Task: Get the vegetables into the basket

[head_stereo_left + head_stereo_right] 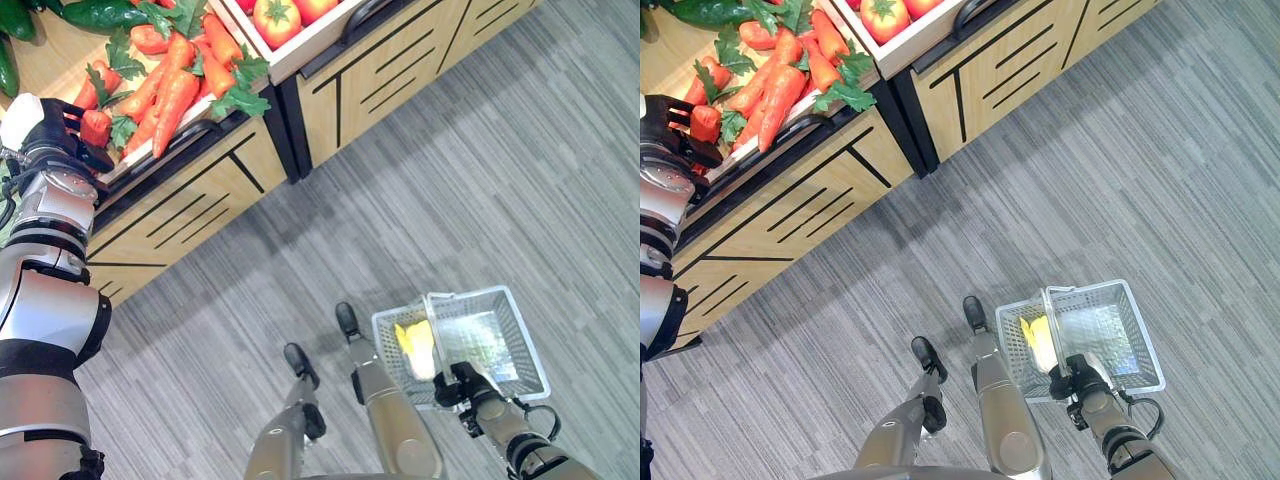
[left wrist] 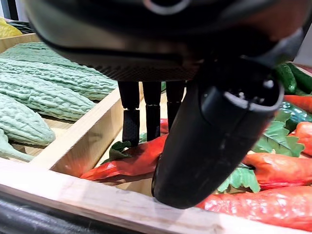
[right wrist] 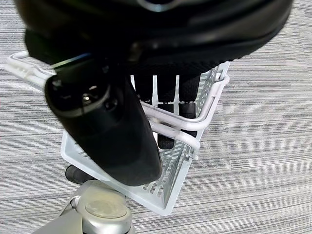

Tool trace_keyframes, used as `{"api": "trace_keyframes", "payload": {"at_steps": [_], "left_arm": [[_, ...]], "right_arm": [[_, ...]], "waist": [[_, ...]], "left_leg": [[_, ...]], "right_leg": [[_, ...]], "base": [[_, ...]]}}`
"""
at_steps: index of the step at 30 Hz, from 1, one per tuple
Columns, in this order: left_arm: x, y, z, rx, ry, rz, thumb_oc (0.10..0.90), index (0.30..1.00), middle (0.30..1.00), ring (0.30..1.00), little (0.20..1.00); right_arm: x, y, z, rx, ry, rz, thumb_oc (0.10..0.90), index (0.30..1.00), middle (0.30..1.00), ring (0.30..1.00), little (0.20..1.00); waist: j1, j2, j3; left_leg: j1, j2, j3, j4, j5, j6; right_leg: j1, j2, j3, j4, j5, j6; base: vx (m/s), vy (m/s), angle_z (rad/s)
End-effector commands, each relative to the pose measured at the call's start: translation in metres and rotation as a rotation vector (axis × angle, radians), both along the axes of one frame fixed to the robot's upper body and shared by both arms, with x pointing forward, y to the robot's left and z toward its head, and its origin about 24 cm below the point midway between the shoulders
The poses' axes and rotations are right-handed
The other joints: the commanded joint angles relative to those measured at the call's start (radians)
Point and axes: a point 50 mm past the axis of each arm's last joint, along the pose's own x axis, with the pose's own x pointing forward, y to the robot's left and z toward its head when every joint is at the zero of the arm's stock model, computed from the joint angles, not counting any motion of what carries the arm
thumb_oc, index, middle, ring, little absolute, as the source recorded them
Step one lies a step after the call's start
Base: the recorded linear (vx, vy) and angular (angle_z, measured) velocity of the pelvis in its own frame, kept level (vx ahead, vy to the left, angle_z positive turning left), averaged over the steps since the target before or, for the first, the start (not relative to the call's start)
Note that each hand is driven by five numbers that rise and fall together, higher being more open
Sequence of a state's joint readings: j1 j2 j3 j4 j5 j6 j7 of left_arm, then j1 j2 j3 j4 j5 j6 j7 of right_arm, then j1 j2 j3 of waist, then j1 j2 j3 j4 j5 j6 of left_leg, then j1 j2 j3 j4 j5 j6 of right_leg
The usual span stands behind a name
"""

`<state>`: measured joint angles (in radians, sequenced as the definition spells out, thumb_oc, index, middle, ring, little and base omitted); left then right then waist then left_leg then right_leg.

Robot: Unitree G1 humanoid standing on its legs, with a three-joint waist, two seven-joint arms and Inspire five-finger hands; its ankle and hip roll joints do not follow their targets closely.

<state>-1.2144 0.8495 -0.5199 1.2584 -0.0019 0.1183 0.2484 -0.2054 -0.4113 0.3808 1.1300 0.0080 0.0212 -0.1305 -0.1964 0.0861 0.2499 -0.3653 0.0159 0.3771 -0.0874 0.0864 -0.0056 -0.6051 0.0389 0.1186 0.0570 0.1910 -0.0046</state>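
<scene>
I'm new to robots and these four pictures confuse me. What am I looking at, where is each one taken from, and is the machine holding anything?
This is a humanoid robot with two arms, each ending in a dark hand. The two wide pictures come from cameras in its head, looking down. The two close-ups come from cameras on its wrists.

In front of it stands a wooden produce stand with carrots, tomatoes and, in the left wrist view, bumpy green gourds.

The left hand reaches into the carrot bin, its fingers closed around a carrot.

The right hand carries a white wire basket by its handle, low over the grey floor. Something yellow already lies inside; I cannot tell what.
</scene>
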Motion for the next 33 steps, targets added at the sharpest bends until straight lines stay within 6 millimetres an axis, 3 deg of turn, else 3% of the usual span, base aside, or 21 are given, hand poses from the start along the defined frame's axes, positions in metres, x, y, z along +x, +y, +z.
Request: {"api": "trace_keyframes", "payload": {"at_steps": [1, 5, 6, 10, 16, 19, 21, 22, 25, 26, 33], "left_arm": [[-0.004, 0.003, 0.02, 0.048, -0.097, 0.012, 0.4, 0.3, 0.3, 0.3, 0.3], [-0.005, 0.002, 0.032, 0.085, -0.144, 0.001, 0.4, 0.3, 0.3, 0.3, 0.3], [0.0, -0.012, 0.031, 0.094, -0.18, -0.062, 0.4, 0.3, 0.3, 0.3, 0.3], [0.009, -0.038, 0.009, 0.078, -0.199, -0.18, 0.4, 0.3, 0.3, 0.3, 0.3], [0.005, -0.065, -0.024, -0.027, -0.26, -0.31, 0.4, 0.3, 0.3, 0.3, 0.3], [-0.01, -0.082, -0.049, -0.12, -0.295, -0.419, 0.4, 0.3, 0.3, 0.3, 0.3], [-0.016, -0.084, -0.053, -0.127, -0.3, -0.435, 0.4, 0.3, 0.3, 0.3, 0.3], [-0.028, -0.099, -0.065, -0.188, -0.328, -0.511, 0.4, 0.3, 0.3, 0.3, 0.3], [-0.04, -0.101, -0.074, -0.183, -0.317, -0.533, 0.4, 0.3, 0.3, 0.3, 0.3], [-0.051, -0.107, -0.084, -0.244, -0.324, -0.568, 0.4, 0.3, 0.3, 0.3, 0.3], [-0.083, -0.122, -0.104, -0.381, -0.332, -0.653, 0.4, 0.3, 0.3, 0.3, 0.3]], "right_arm": [[-0.053, 0.0, -0.024, 0.027, 0.166, -0.034, 0.4, 0.3, 0.3, 0.3, 0.3], [-0.06, -0.004, -0.025, 0.017, 0.192, -0.035, 0.4, 0.3, 0.3, 0.3, 0.3], [-0.071, -0.007, -0.028, 0.0, 0.231, -0.034, 0.4, 0.3, 0.3, 0.3, 0.3], [-0.085, -0.009, -0.032, -0.005, 0.289, -0.042, 0.4, 0.3, 0.3, 0.3, 0.3], [-0.095, -0.01, -0.034, -0.019, 0.333, -0.033, 0.4, 0.3, 0.3, 0.3, 0.3], [-0.098, -0.011, -0.035, -0.004, 0.328, -0.081, 0.4, 0.3, 0.3, 0.3, 0.3], [-0.098, -0.012, -0.035, -0.002, 0.327, -0.088, 0.4, 0.3, 0.3, 0.3, 0.3], [-0.095, -0.012, -0.034, 0.012, 0.307, -0.121, 0.4, 0.3, 0.3, 0.3, 0.3], [-0.1, -0.01, -0.035, 0.018, 0.32, -0.118, 0.4, 0.3, 0.3, 0.3, 0.3], [-0.098, -0.009, -0.035, 0.02, 0.318, -0.113, 0.4, 0.3, 0.3, 0.3, 0.3], [-0.095, -0.007, -0.035, 0.033, 0.301, -0.134, 0.4, 0.3, 0.3, 0.3, 0.3]], "waist": [[0.017, -0.027, -0.028], [0.023, -0.026, -0.043], [0.032, -0.028, -0.064], [0.043, -0.035, -0.104], [0.064, -0.046, -0.143], [0.08, -0.058, -0.172], [0.08, -0.059, -0.179], [0.092, -0.067, -0.191], [0.094, -0.07, -0.203], [0.103, -0.077, -0.214], [0.124, -0.087, -0.237]], "left_leg": [[0.019, 0.007, -0.056, 0.0, -0.034, -0.03], [0.077, 0.011, -0.067, 0.0, -0.046, -0.03], [0.141, 0.015, -0.076, 0.0, -0.061, -0.03], [0.232, 0.014, -0.082, 0.0, -0.087, -0.023], [0.323, 0.01, -0.086, 0.0, -0.113, -0.016], [0.377, 0.006, -0.096, 0.0, -0.123, -0.011], [0.386, 0.007, -0.098, 0.0, -0.125, -0.011], [0.405, 0.006, -0.108, 0.0, -0.128, -0.008], [0.426, 0.004, -0.113, 0.0, -0.135, -0.006], [0.441, 0.002, -0.123, 0.0, -0.14, -0.001], [0.48, -0.003, -0.143, 0.0, -0.155, 0.012]], "right_leg": [[0.148, -0.04, -0.037, -0.144, -0.039, 0.099], [0.21, -0.043, -0.052, -0.144, -0.053, 0.098], [0.276, -0.046, -0.064, -0.144, -0.075, 0.097], [0.367, -0.046, -0.071, -0.144, -0.11, 0.096], [0.457, -0.043, -0.073, -0.144, -0.139, 0.1], [0.519, -0.044, -0.085, -0.144, -0.154, 0.1], [0.53, -0.044, -0.088, -0.144, -0.157, 0.1], [0.553, -0.046, -0.098, -0.144, -0.16, 0.097], [0.578, -0.047, -0.105, -0.144, -0.167, 0.097], [0.597, -0.047, -0.113, -0.144, -0.174, 0.095], [0.641, -0.05, -0.131, -0.136, -0.189, 0.092]], "base": [[0.0, 0.0, 0.0], [0.01, 0.006, 0.07], [0.02, 0.026, 0.17], [0.01, 0.037, 0.2], [0.0, 0.021, -0.01], [-0.06, 0.036, 0.03], [-0.05, 0.024, 0.19], [-0.08, 0.04, 0.19], [-0.05, 0.033, 0.1], [-0.05, 0.022, 0.22], [-0.05, 0.03, 0.15]]}}
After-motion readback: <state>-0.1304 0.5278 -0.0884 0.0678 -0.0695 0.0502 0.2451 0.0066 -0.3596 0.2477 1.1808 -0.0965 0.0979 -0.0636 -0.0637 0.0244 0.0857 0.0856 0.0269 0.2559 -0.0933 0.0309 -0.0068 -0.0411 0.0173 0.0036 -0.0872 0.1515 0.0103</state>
